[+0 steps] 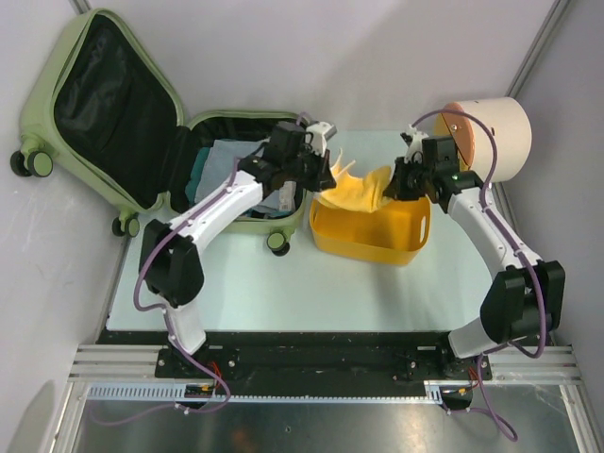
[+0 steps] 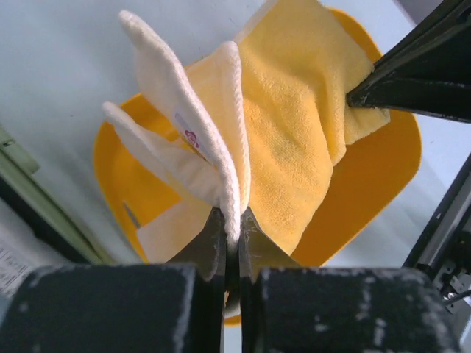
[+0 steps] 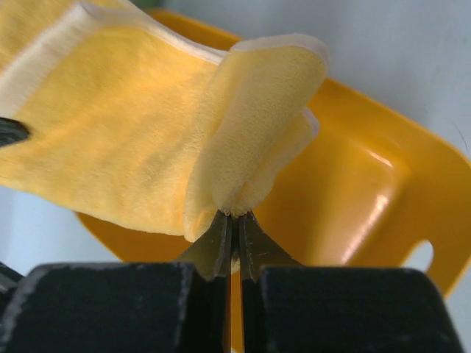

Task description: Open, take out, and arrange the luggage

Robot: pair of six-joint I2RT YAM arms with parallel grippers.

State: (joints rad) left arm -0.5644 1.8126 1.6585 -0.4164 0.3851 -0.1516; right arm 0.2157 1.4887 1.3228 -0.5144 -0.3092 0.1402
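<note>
On the desk [image 1: 283, 293], right of centre, sits a yellow basket [image 1: 377, 247]. Just above it a yellow cloth [image 1: 363, 189] is stretched between the two arms. The left tool [image 2: 231, 220] is clamped on its white-backed left end, and the right tool [image 3: 235, 219] pinches its right end. At far left the luggage [image 1: 113, 113] lies open, its lid propped against the wall and folded clothes [image 1: 222, 160] in its base. A cream drum [image 1: 495, 132] sits far right.

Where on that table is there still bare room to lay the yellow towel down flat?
The widest bare stretch is the table in front of the yellow basket, between left arm and right arm. The back is crowded: luggage on the left, cream drum on the right, basket between.
</note>
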